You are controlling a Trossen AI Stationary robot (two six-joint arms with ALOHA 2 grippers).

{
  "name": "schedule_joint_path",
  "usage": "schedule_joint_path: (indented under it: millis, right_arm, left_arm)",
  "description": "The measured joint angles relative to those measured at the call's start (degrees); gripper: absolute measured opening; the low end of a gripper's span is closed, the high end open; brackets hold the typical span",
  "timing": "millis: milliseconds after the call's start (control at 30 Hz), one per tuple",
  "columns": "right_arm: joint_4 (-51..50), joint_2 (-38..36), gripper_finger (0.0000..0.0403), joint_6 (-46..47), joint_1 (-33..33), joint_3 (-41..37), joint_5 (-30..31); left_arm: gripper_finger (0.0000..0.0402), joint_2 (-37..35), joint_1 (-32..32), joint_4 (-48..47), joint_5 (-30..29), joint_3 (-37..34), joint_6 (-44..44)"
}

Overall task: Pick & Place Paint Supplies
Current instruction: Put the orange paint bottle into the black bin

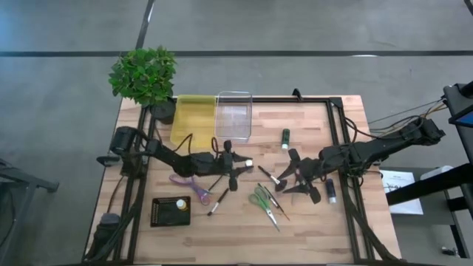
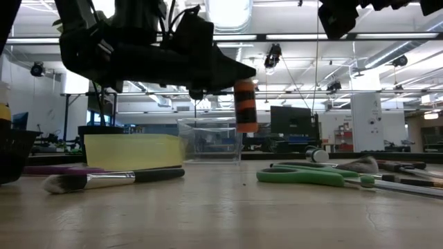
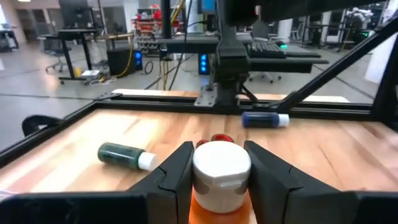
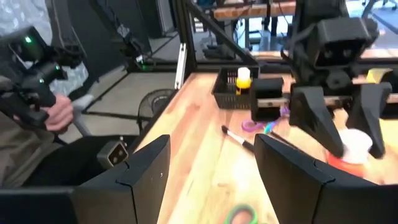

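Note:
My left gripper [image 1: 242,162] [image 3: 221,155] is near the table's middle, shut on an orange paint bottle [image 2: 244,105] with a white cap. My right gripper [image 1: 290,177] [image 4: 211,180] is open to its right, above the brushes and touching nothing. A green bottle [image 1: 285,138] [image 3: 124,155] and a blue bottle [image 1: 331,192] [image 3: 264,119] lie on their sides on the wood. Dark-handled brushes [image 1: 218,201] [image 1: 267,176] [image 2: 111,180] lie flat. A yellow bottle [image 1: 179,205] stands in a black basket [image 1: 159,214]. My left gripper pinches the orange bottle between its two fingers [image 3: 177,171], by the white cap [image 3: 222,167]. The fingers reach in level from the table's left. The bottle is upright with its cap up, and its lower end [image 2: 245,124] hangs clear above the table.
A clear bin [image 1: 233,114] and a yellow bin [image 1: 194,117] sit at the far edge beside a potted plant [image 1: 144,74]. Green scissors [image 1: 266,203] [image 2: 311,174] and purple scissors [image 1: 191,185] lie on the wood. A person [image 4: 37,93] sits off the table's near side.

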Motion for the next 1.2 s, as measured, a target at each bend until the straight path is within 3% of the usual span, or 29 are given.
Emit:
schedule_joint_path:
  millis: [333, 633, 1200]
  right_arm:
    - [0.7, 0.2, 0.0228, 0.0, 0.6, -0.1, -0.1]
    - [1.1, 0.2, 0.0228, -0.1, 0.7, -0.1, -0.2]
    - [1.2, 0.2, 0.0228, -0.2, 0.7, -0.1, -0.2]
  left_arm:
    - [0.0117, 2.5, -0.1, -2.8, -0.9, 0.0, -1.7]
    - [0.0117, 7.2, -0.4, 3.5, -0.8, 0.0, -2.8]
    - [0.0117, 9.9, -0.6, 4.2, -0.9, 0.2, -4.6]
